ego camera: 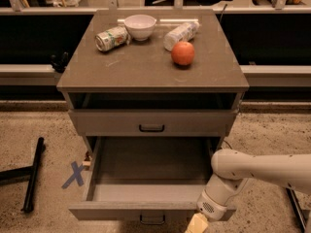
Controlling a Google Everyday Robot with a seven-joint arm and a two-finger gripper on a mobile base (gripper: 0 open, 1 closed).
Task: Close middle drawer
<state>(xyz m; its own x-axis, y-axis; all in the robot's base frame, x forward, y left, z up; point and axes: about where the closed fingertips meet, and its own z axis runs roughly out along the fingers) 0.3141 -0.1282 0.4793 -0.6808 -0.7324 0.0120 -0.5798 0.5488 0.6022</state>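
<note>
The middle drawer [146,210] is pulled far out of the grey-brown cabinet, and its long grey tray looks empty. Its small dark bar handle [152,220] shows at the bottom edge of the view. My white arm reaches in from the right. My gripper [197,224] is low at the right part of the drawer's front, partly cut off by the bottom edge. Whether it touches the front, I cannot tell.
The drawer above [151,128] is shut. On the cabinet top [146,67] are a can [112,38], a white bowl [140,26], a lying bottle [181,34] and an orange-red fruit [182,53]. A black pole [33,174] and a blue X mark [74,174] are on the floor at left.
</note>
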